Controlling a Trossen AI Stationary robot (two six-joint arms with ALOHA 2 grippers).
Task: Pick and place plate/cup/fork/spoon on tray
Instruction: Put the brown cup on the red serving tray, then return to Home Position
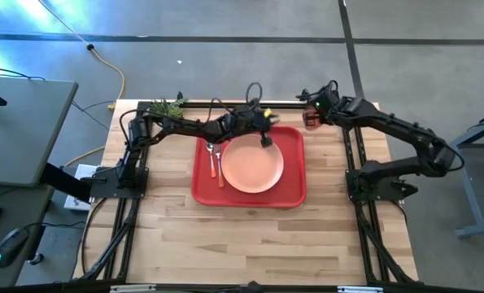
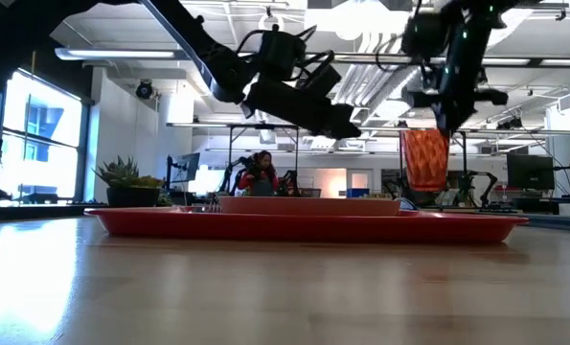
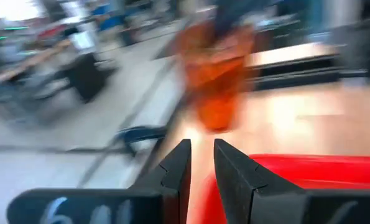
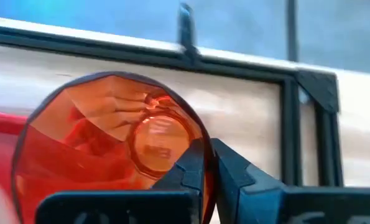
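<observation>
The red tray (image 1: 294, 191) lies mid-table and carries the peach plate (image 1: 251, 165). Left of the plate on the tray lie slim utensils with an orange handle (image 1: 219, 169) and a silver head (image 1: 210, 149); I cannot tell fork from spoon. My right gripper (image 1: 313, 115) is shut on the orange-red cup (image 1: 311, 120) just beyond the tray's far right corner. The cup also shows in the low view (image 2: 424, 158). My left gripper (image 1: 266, 140) hovers above the plate's far edge, empty, its fingers a narrow gap apart (image 3: 201, 163). My right gripper pinches the cup's wall at the rim (image 4: 196, 144), one finger inside the cup and one outside. The fingers come from above, pointing down. The cup hangs upright below them, lifted clear of the table (image 2: 424, 182).
A small green potted plant (image 1: 167, 107) stands at the table's far left corner. Black frame rails (image 1: 364, 163) run along the table's far, left and right sides. Bare wood lies on the near half of the table (image 1: 250, 244). A person (image 2: 261, 174) sits far off in the room.
</observation>
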